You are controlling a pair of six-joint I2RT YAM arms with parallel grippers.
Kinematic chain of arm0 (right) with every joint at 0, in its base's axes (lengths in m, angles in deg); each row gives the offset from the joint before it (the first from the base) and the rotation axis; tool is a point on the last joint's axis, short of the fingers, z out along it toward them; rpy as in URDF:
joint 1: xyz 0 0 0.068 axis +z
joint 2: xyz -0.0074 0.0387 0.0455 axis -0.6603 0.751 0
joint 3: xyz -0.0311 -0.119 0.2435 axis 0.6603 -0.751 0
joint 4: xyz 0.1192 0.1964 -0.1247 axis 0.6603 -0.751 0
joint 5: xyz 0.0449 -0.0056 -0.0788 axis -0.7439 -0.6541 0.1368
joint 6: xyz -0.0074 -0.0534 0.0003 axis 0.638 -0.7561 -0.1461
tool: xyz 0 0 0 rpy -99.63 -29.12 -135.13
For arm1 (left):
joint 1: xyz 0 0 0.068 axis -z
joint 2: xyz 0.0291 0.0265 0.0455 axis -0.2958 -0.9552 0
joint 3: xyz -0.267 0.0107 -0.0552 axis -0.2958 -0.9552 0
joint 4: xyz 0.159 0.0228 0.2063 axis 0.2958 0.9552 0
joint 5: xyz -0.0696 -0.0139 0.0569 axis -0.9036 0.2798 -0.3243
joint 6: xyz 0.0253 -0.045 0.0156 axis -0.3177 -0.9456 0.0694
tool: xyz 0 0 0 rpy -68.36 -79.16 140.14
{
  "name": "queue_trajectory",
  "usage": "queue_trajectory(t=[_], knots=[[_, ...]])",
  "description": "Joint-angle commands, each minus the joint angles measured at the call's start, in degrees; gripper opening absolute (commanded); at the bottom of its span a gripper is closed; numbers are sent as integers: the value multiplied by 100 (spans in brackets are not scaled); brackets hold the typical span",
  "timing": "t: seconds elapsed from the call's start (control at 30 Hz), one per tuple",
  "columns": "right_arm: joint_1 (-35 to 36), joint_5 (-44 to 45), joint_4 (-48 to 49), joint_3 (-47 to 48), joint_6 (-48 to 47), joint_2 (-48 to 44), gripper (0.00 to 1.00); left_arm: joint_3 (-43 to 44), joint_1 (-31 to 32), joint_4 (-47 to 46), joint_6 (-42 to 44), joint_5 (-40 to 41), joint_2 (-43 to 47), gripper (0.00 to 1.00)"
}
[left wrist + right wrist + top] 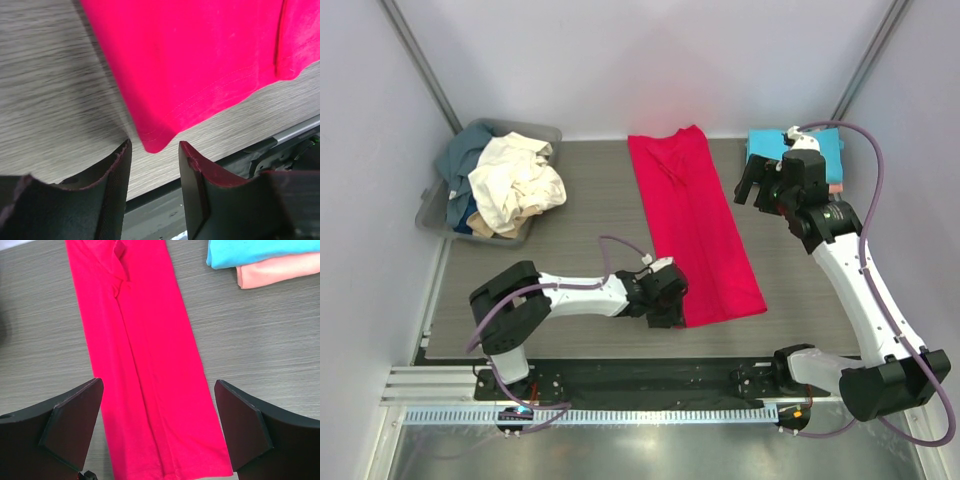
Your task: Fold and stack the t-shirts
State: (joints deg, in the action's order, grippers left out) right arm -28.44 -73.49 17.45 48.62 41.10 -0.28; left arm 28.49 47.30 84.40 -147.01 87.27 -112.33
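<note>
Grey wood-grain tabletop [570,210] enclosed by pale walls [650,60]. Crimson t-shirt [695,220] laid centrally as a long strip. Left gripper [155,145] parted at its near corner, right gripper [159,384] spread wide above. Turquoise t-shirt [765,143] over salmon t-shirt [280,270], far right. Cream t-shirt [515,185] and slate-blue t-shirt [465,150] heaped in grey tub [430,215], far left.

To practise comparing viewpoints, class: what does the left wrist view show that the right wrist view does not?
Left wrist only: the hem corner of the crimson red cloth t-shirt close up, just ahead of the open left gripper, and the metal rail along the near edge of the grey wood-grain table. Right wrist only: the folded turquoise cloth t-shirt stacked on the folded salmon pink cloth t-shirt, and the open right gripper. Both: the red shirt lying on that table.
</note>
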Motion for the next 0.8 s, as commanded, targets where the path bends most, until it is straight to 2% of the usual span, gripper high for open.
queue_trajectory(t=[0.0,0.17,0.27,0.37,0.4,0.5,0.63,0.73,0.77], knots=[[-23,49,54,-18,-24,-108,100,117,44,30,-117,309,-238,44],[-23,14,36,-132,-6,-170,100,249,35,-146,-21,362,-388,43],[-32,14,36,-219,11,-196,100,240,35,-207,6,388,-415,38],[-14,-38,37,-281,46,-170,100,197,0,-251,32,424,-423,24],[-23,-82,36,-299,55,-144,100,179,-35,-243,67,415,-415,15],[-32,-126,36,-343,99,-91,100,-31,-193,-199,208,406,-214,0],[-32,-302,45,-492,152,-47,100,-672,-517,213,199,617,507,0],[-14,-679,133,-825,318,-21,100,-1356,-790,433,190,766,1306,0],[-23,-1046,238,-1105,371,-29,100,-1542,-861,495,182,793,1534,0]])
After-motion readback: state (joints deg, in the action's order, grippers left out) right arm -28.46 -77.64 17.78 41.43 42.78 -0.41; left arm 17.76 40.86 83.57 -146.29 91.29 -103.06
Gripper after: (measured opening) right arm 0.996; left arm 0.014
